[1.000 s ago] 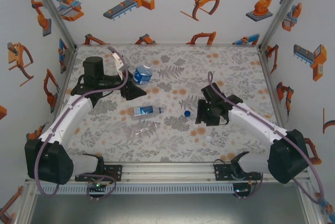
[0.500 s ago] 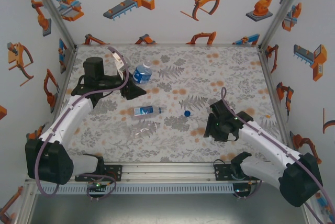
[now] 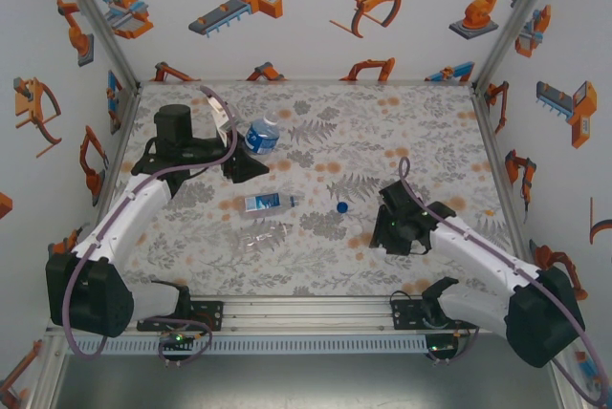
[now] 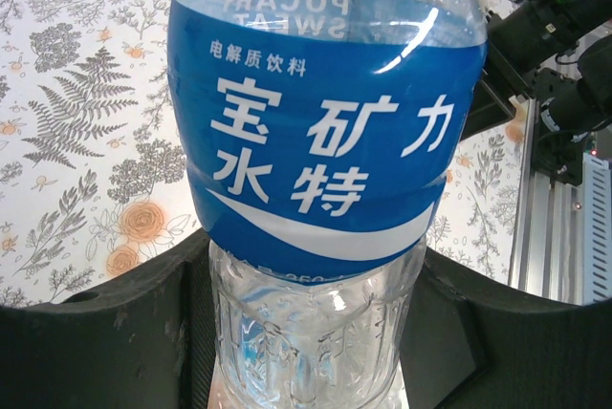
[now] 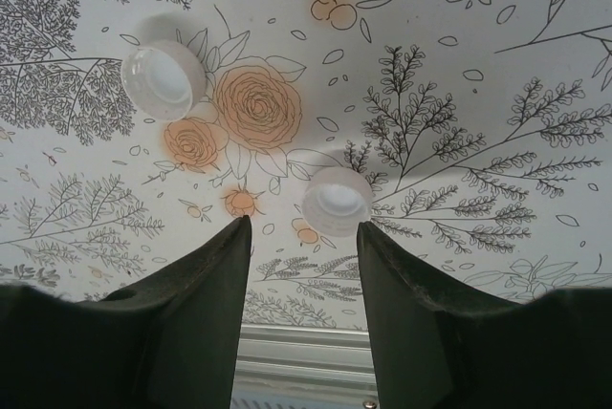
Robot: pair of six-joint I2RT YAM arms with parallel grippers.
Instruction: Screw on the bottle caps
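The left gripper point(image 4: 306, 333) clamps a blue-labelled Pocari Sweat bottle point(image 4: 325, 141) at the far left of the floral mat point(image 3: 421, 132). The right gripper point(image 5: 301, 237), jaws spread and empty, hovers over a white cap point(image 5: 337, 201) lying off-centre by one fingertip, with a second white cap point(image 5: 163, 79) further off. A straight descent risks a finger striking the near cap's rim and flicking it away. Both caps appear to lie open side up, which would complicate threading.

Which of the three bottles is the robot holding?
The blue-labelled bottle clamped in the left gripper; the other labelled bottle and the bare clear one lie loose on the mat.
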